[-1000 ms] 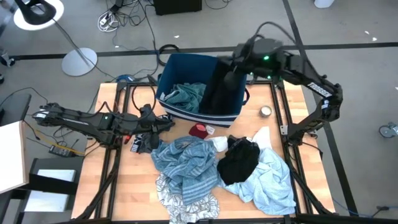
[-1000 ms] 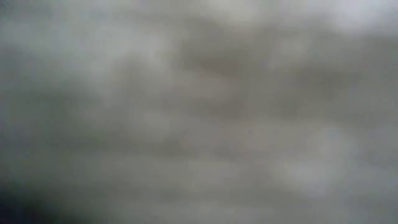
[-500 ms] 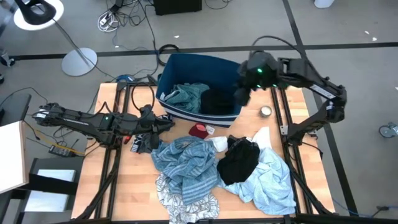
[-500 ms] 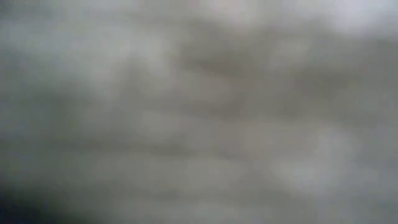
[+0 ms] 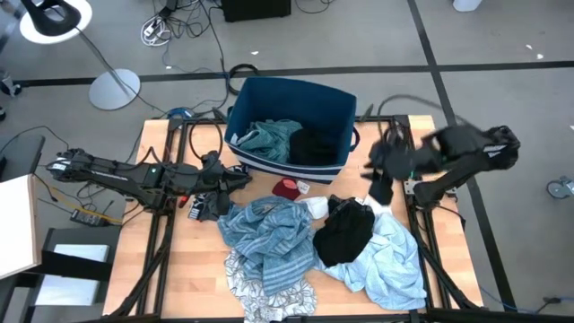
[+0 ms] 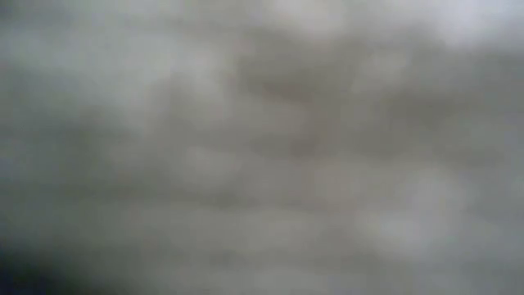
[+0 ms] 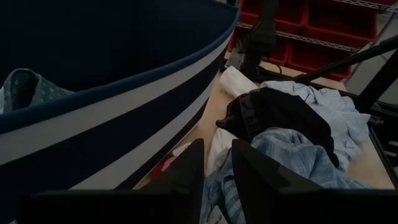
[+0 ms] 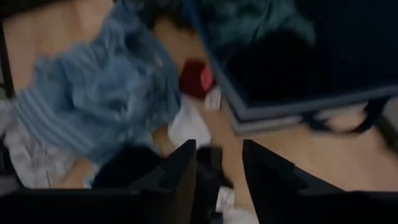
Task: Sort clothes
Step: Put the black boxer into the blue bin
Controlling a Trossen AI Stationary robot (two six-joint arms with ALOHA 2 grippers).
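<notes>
Swung away from the bin's rim since half a second ago, the right pincer (image 5: 381, 175) now hangs empty over the bench's (image 5: 161, 269) right side, motion-smeared in the high view. Its fingers (image 8: 180, 174) stand spread with a clear gap in the right wrist view. At its 7 o'clock in the high view lies the black garment (image 5: 343, 231) atop the pale blue garment (image 5: 387, 260); a white piece (image 5: 316, 207) peeks out between them and the blue-striped garment (image 5: 269, 238) at 8 o'clock. The leaf-print cloth (image 5: 260, 287) is mostly covered by the stripes. At 9 o'clock sits the small red item (image 5: 287, 188), just beside the dark blue bin (image 5: 296, 90), which holds the teal garment (image 5: 267, 139) and a second black garment (image 5: 316, 146).

The left pincer (image 5: 215, 184) waits raised at the bin's left corner, fingers (image 7: 186, 171) slightly parted, pinching nothing. A grey blur fills the low view entirely.
</notes>
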